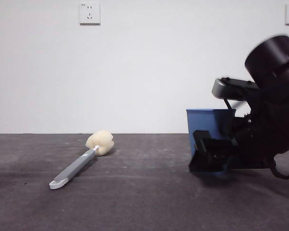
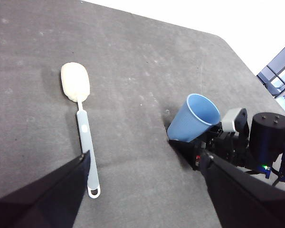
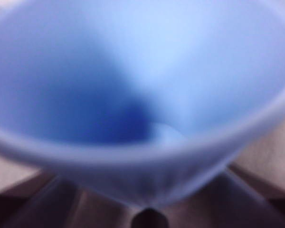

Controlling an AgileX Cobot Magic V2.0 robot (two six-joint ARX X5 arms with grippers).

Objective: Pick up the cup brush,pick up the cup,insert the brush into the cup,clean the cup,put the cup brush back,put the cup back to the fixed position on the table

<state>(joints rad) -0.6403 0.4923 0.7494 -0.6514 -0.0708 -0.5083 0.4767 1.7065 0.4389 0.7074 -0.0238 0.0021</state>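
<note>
Cup [image 1: 209, 126] sits between the right gripper [image 1: 209, 154] jaws, low on its ribbed wall near the base. In the right wrist view its blue mouth fills the picture, with both jaws flanking the tapered bottom. Whether they already pinch it or only bracket it cannot be told from the blur. The cup stands on the table [image 1: 135, 192].

Brush [image 2: 79, 121] lies flat, well apart from those jaws, sponge head away from the left gripper [image 2: 147, 190] and white loop nearest it. That gripper hangs above with jaws spread wide, one jaw just over the handle's end, nothing between them.

The step in hand looks like releasing the cup. Judging by the taper, a grip this low may slip upward, so closing squarely and gently on the thin plastic seems wise. For the brush, the left jaws should drop astride the grey handle mid-length, across it.
</note>
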